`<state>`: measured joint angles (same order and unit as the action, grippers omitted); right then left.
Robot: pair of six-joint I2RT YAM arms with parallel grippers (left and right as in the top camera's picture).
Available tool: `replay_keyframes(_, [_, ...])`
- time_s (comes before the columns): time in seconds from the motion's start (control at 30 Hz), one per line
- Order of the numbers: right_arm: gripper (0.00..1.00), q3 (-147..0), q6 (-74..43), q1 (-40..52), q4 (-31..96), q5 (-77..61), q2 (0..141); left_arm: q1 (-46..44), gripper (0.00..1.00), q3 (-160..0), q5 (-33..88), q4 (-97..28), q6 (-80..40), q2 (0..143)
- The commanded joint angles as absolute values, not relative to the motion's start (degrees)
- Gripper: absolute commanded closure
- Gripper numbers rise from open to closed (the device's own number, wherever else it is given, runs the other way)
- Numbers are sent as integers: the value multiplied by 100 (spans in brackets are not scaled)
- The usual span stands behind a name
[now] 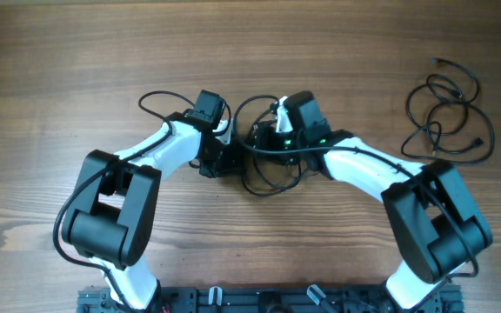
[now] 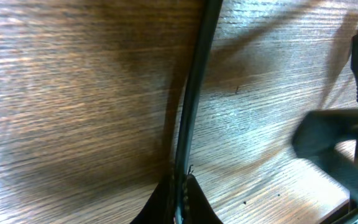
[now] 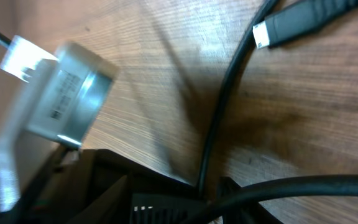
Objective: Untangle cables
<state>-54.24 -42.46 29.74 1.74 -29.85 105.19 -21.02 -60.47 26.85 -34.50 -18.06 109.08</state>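
Mid-untangle: left fingers (image 2: 199, 211) clamped on a cord (image 2: 191, 93) from the tangle (image 1: 272, 165), mid-surface (image 1: 59, 69). Right fingers (image 3: 110, 193): can't tell if gripping, cord runs in between. Second heap (image 1: 449, 117) far right, untouched. Next: let go with left and move it away, watch for snags. No containers in view.

A thin black cable (image 3: 215, 112) is seen running from the far right down across the wooden table (image 3: 328, 106) to the near edge, where it is lost between the dark fingers of the right gripper (image 3: 207, 193); whether it is pinched there cannot be told. Just right of it, at the far edge, a black plug (image 3: 291, 25) with a small metal tip is shown, and a thicker black cord (image 3: 303, 185) is stretched across the near right corner. On the left a blurred silver-grey block (image 3: 67, 93) with a printed label is seen, a white piece (image 3: 23, 59) at its far end.
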Motion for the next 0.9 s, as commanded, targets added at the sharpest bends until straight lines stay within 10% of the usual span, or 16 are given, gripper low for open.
replay_keyframes(0.0, [53, -5435, -4287, 3317, 248, -2082, 10890, -2224, 94, -5699, 1988, -3520, -1667, 11343])
replay_keyframes(0.13, [54, -5435, -4372, 3439, 239, -1723, 11201, -2224, 87, -5699, 1997, -3778, -1573, 11340])
replay_keyframes(0.17, [54, -5435, -4370, 3441, 246, -1625, 11214, -2224, 54, -5704, 2010, -3931, -1404, 11334])
replay_keyframes(0.23, [54, -5435, -4370, 3444, 246, -1542, 11214, -2224, 30, -5710, 2257, -4147, -716, 11325])
replay_keyframes(0.5, [54, -5478, -4152, 3444, 266, -1741, 11196, -1962, 27, -5819, 2355, -4268, -714, 9793])
replay_keyframes(0.73, [35, -5752, -3739, 3424, 604, -2023, 11148, 362, 8, -5817, 1293, -4084, -2287, 8558])
replay_keyframes(0.87, [43, -5749, -3750, 3406, 563, -2303, 11148, 1258, 0, -5817, 1297, -3544, -2462, 8726])
